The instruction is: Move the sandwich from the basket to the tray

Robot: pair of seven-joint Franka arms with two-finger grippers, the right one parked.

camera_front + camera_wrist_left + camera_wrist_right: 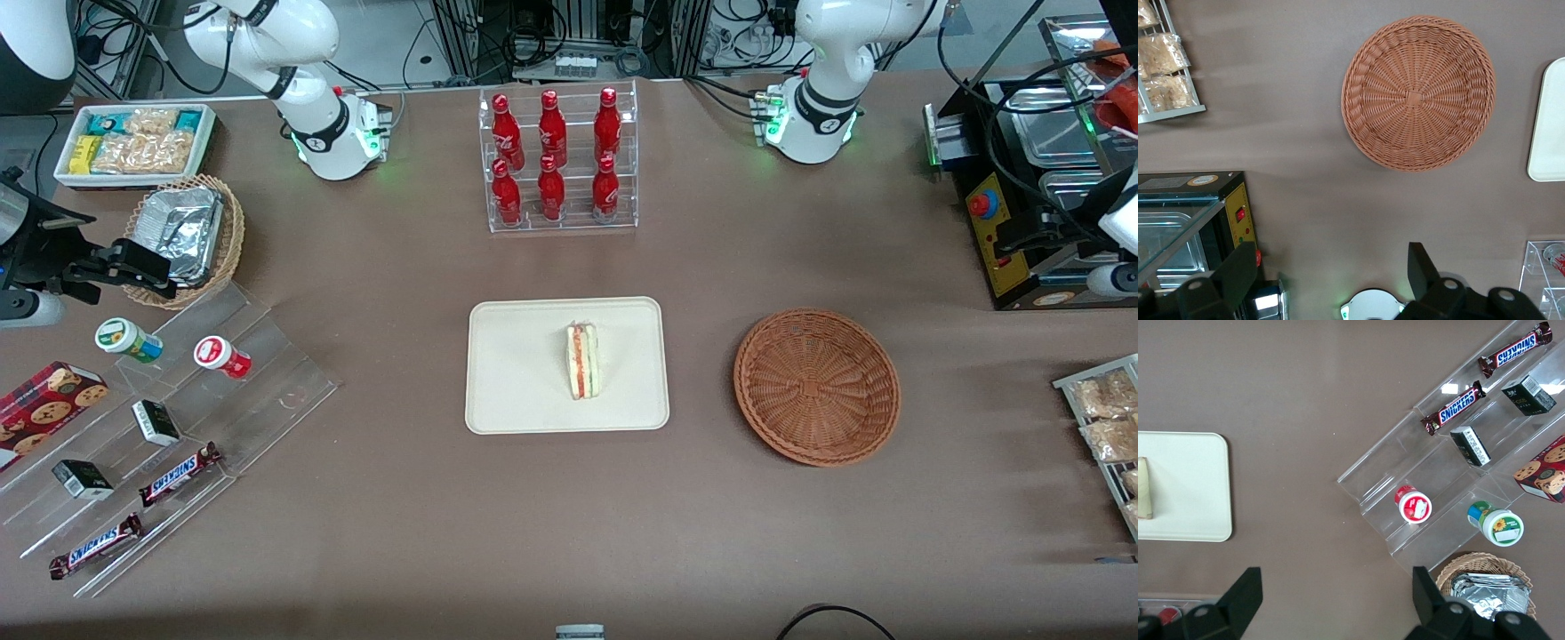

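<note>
The sandwich (582, 360), a white wedge with red and green filling, lies on the cream-white tray (516, 391) in the middle of the table. The reddish-brown wicker basket (816, 387) sits beside the tray, toward the working arm's end, with nothing in it. In the left wrist view my gripper (1331, 257) hangs open with nothing between its fingers, high over bare table between the basket (1418, 93) and the arm's base (1371, 307). A strip of the tray (1548, 133) shows there too. The right wrist view catches the sandwich's edge (1143, 490) on the tray (1191, 487).
A clear rack of red bottles (558, 160) stands farther from the front camera than the tray. A black machine (1022, 222) and a rack of snack bags (1107, 418) sit at the working arm's end. A stepped acrylic shelf (178, 427) and a tan foil-filled basket (187, 236) are at the parked arm's end.
</note>
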